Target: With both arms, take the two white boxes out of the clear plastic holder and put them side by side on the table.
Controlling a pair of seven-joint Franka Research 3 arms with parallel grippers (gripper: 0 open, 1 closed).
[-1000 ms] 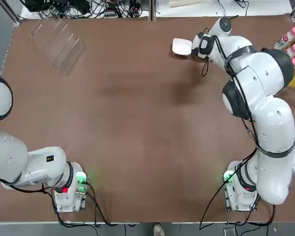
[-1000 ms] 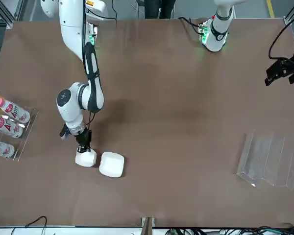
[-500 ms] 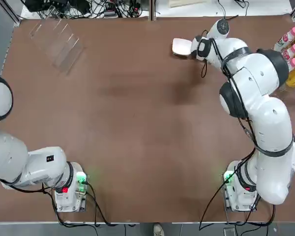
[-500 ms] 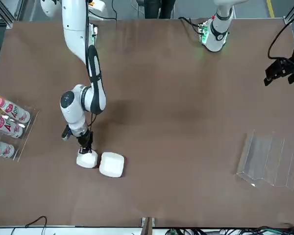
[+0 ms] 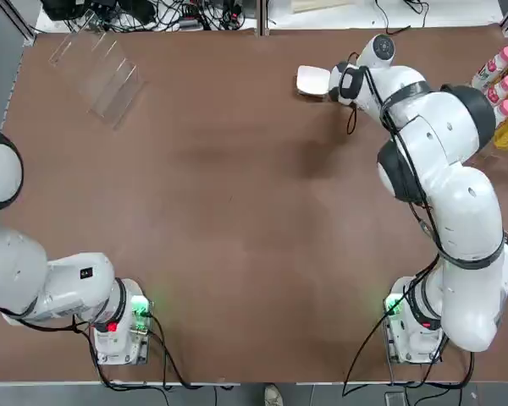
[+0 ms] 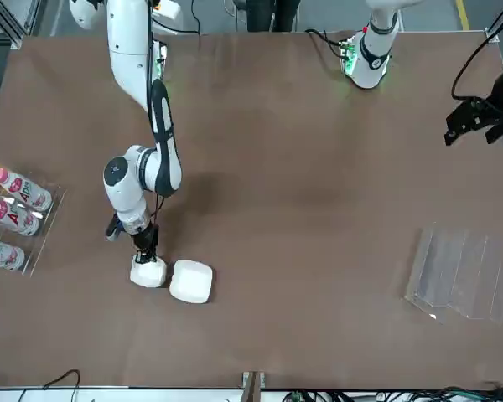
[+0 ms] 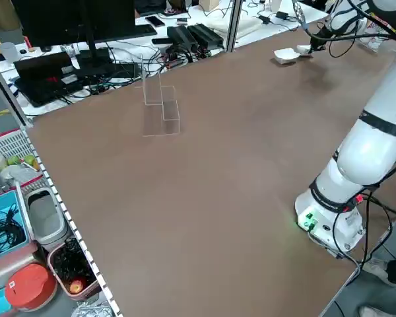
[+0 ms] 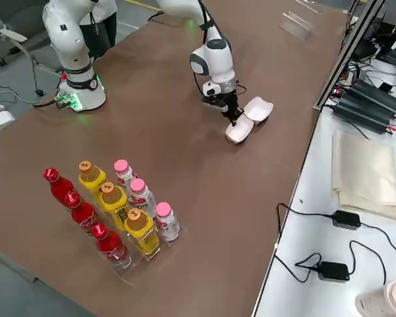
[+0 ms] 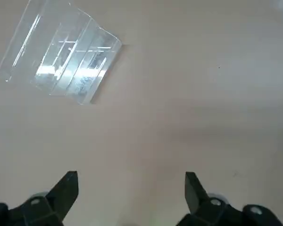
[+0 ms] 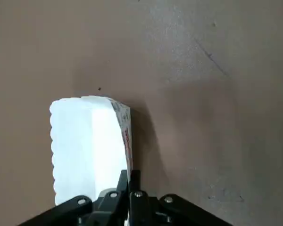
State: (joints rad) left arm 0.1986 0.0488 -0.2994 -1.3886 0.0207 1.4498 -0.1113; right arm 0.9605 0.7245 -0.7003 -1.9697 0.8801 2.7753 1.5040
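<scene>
Right tool: I am seeing my right tool [image 6: 146, 254] pressed together, its fingers [image 10: 130, 186] pinching the edge of a white box [image 6: 147, 271]; in the top view it is sitting at about 1 o'clock on the surface [image 5: 237, 220], near the far edge.
Held box: this box [image 10: 87, 146] is resting on the surface with the right tool gripping it at one side; red print is showing along its edge in the right wrist view.
Second box: the other white box [image 6: 191, 281] is lying just beside the held one, toward the middle of the surface; in the right side view the two [image 8: 239, 129] [image 8: 258, 109] are sitting close together, and I cannot tell whether they touch.
Right arm: it [image 5: 444, 152] is reaching from its base at 5 o'clock up along the right edge and bending inward to the boxes.
Left tool: my left tool [image 9: 131, 193] is hanging spread wide above the surface with nothing between its fingers; in the front view it [image 6: 474, 121] is showing at the right edge.
Holder: the clear plastic holder [image 5: 97, 72] is standing at about 11 o'clock in the top view, well apart from both boxes, with its slots [image 9: 66, 59] holding nothing.
Bottles: a rack of pink-capped bottles [image 6: 8, 213] is sitting at about 2 o'clock in the top view, beyond the right arm.
</scene>
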